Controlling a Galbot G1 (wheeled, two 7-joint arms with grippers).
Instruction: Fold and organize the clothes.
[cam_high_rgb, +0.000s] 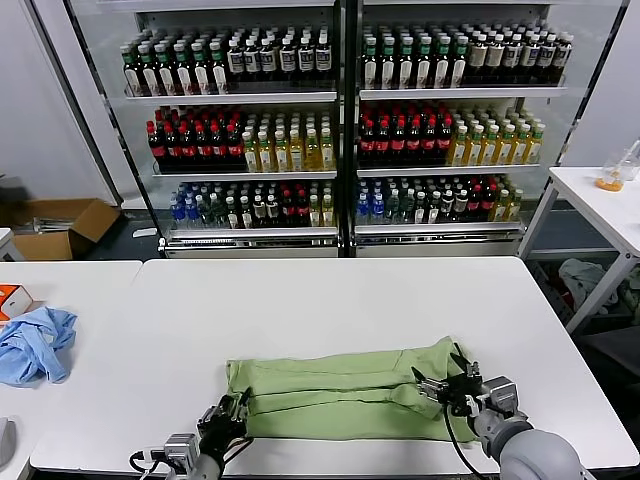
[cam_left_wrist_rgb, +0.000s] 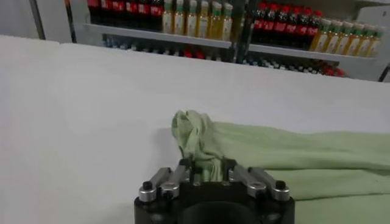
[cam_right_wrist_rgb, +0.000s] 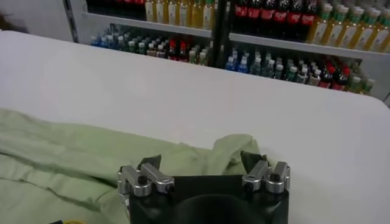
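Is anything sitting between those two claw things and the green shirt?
Nothing visible is. The left tool is closing on the bunched left end of the green shirt, and the right tool sits open over its right end. The blue cloth lies well off on the neighbouring table.

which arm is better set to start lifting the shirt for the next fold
Left, probably. The left gripper has bunched fabric of the green shirt between its fingers at that end. The right gripper is at the other end with jaws open.
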